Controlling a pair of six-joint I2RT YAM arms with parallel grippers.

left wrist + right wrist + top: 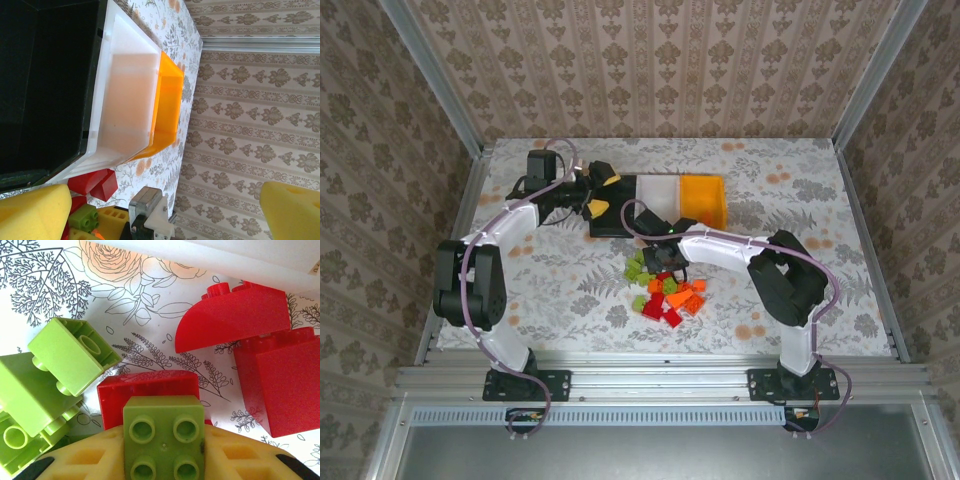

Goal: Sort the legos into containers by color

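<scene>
My right pincer (665, 262) is down in the pile (668, 292) of legos, which lies on the table (560, 285) just on the near side of the white bin (658, 193). Through my right wrist camera I see my yellow pads (85, 460) set against two opposite sides of one green brick (161, 437), its four studs facing the lens, so I am grasping that brick. A red brick (147, 387) lies right behind it, on the side toward the white bin. Farther that way and to the right, a curved red brick (235, 315) touches a plain red block (285, 385). To the left, a few lime bricks (70, 352) are heaped against each other.

The pile is a mix of red, orange and green, spreading from the white bin's near side toward my bases.

My left pincer (603, 195) hangs over the black bin (620, 224), which joins the white bin on its left. The orange bin (703, 200) joins the white bin on its right. This pincer is released: in its wrist view the yellow pads (30, 215) stand wide apart at the two bottom corners. The same view shows the three bins in a row. Loose red bricks (95, 182) lie just off the white bin's near corner.
</scene>
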